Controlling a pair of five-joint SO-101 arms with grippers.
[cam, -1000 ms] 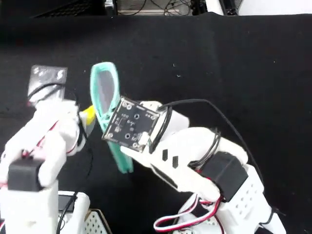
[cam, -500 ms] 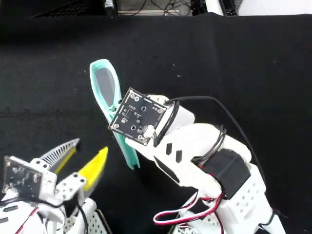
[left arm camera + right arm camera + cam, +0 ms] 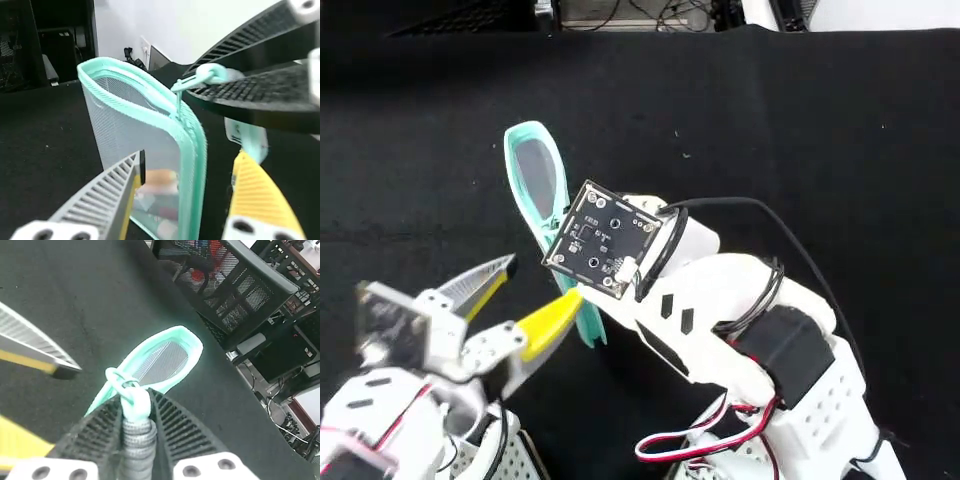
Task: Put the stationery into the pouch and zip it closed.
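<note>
A mint mesh pouch [image 3: 533, 180], held on edge above the black table [image 3: 800, 140], is pinched by its zipper pull [image 3: 207, 75] in the right gripper [image 3: 135, 396]. The left gripper [image 3: 542, 280] is spread wide just near-left of it. It is judged light and floppy, and best braced at the zipper rim.

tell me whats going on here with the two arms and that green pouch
The right gripper is shut on the zip pull and holds the pouch on edge over the table. The left gripper is open, close beside the pouch's near end, not gripping it. Stationery shows through the mesh, and the pouch's far end gapes, not yet zipped.
</note>
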